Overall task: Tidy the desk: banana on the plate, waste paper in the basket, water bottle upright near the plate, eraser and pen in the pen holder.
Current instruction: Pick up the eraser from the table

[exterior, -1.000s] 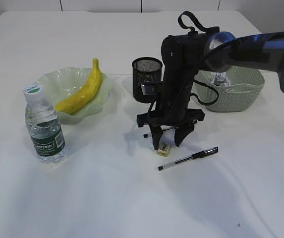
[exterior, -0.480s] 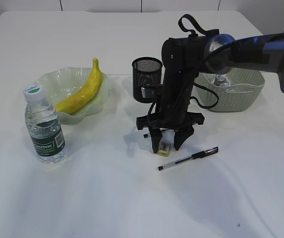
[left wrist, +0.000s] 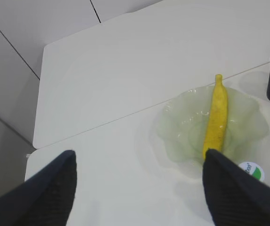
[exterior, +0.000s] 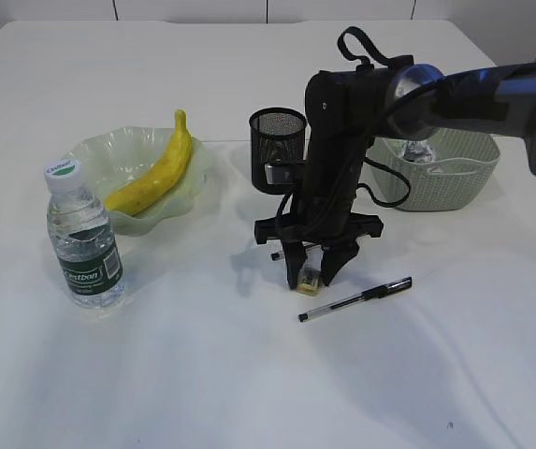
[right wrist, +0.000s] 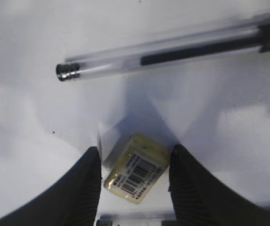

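The right arm reaches in from the right and points its tool (exterior: 315,273) straight down at the desk (exterior: 249,374), fingers either side of the eraser (exterior: 309,280). The right wrist view shows both pads at the eraser's sides; whether they truly pinch it is hard to judge. The pen (exterior: 354,299) lies just beside. The left tool (left wrist: 139,183) appears only in its wrist view, raised with fingers spread wide, holding nothing. The banana (exterior: 155,173) lies in the plate (exterior: 99,154), crumpled paper (exterior: 415,150) in the basket (exterior: 455,178). The pen holder's (exterior: 277,150) inside is not visible. The bottle (exterior: 82,238) stands upright beside the plate.
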Available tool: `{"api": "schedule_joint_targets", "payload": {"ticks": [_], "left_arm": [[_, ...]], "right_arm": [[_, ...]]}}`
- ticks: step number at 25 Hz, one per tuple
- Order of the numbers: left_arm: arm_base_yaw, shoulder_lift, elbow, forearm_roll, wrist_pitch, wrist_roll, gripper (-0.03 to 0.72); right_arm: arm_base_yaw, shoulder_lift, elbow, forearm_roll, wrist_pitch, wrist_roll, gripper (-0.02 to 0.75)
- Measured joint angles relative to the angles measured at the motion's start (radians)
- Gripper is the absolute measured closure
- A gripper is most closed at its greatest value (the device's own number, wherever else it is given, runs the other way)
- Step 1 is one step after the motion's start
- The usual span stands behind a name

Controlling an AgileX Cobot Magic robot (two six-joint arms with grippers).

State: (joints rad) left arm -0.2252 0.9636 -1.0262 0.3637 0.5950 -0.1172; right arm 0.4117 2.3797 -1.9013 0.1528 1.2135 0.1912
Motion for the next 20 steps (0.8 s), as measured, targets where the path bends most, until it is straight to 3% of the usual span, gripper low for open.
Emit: {"api": "schedule_joint_targets", "payload": {"ticks": [13, 20], "left_arm": [[0.0, 0.0, 0.0, 0.002, 0.0, 0.0, 0.096], [0.0, 0.0, 0.0, 0.004, 0.0, 0.0, 0.096]], "right_arm": [[0.0, 0.0, 0.0, 0.004, 0.0, 0.0, 0.507], [0.0, 0.0, 0.0, 0.004, 0.0, 0.0, 0.517]]}}
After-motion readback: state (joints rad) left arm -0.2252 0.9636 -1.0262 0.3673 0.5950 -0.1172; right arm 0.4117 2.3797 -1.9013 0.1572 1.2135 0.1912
